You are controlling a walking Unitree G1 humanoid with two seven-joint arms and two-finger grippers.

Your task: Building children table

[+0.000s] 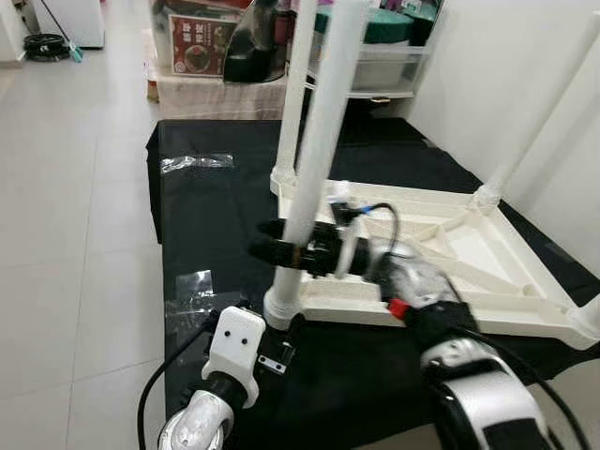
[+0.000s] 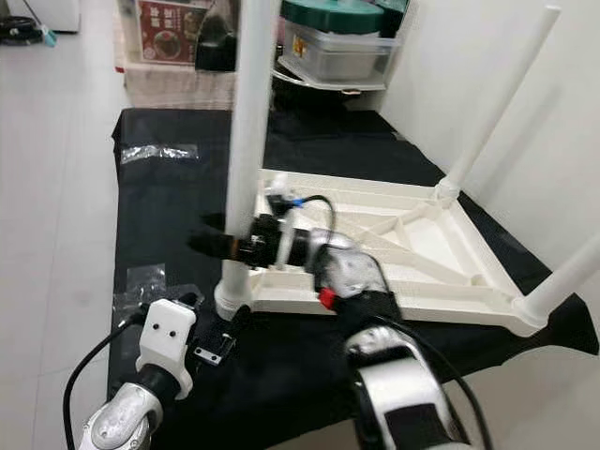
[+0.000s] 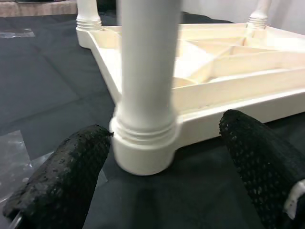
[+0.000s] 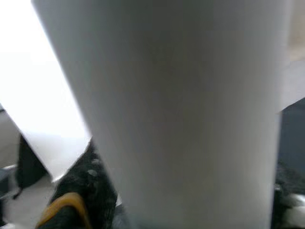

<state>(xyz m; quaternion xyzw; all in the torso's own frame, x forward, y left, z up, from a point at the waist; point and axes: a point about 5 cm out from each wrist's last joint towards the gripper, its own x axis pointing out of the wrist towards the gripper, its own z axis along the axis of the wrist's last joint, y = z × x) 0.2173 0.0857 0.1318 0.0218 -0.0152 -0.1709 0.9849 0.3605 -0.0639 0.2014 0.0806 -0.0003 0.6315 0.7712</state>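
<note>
R tool (image 1: pixel 281 246) clamps leg (image 1: pixel 314 159) | L tool (image 3: pixel 157 162) open at base

Even, bright indoor light, no hard shadows. Tile floor (image 1: pixel 75 187) shows soft sheen; plastic wrap (image 1: pixel 195 162) on the black cloth (image 1: pixel 216 206) glints. White table leg (image 1: pixel 319 141) slightly overexposed near the top. Head views fairly sharp, mild softness at edges. Left wrist view: fingers (image 3: pixel 62 176) sharp, table leg blurred. Right wrist view: leg out of focus, washed-out white patch upper corner.
</note>
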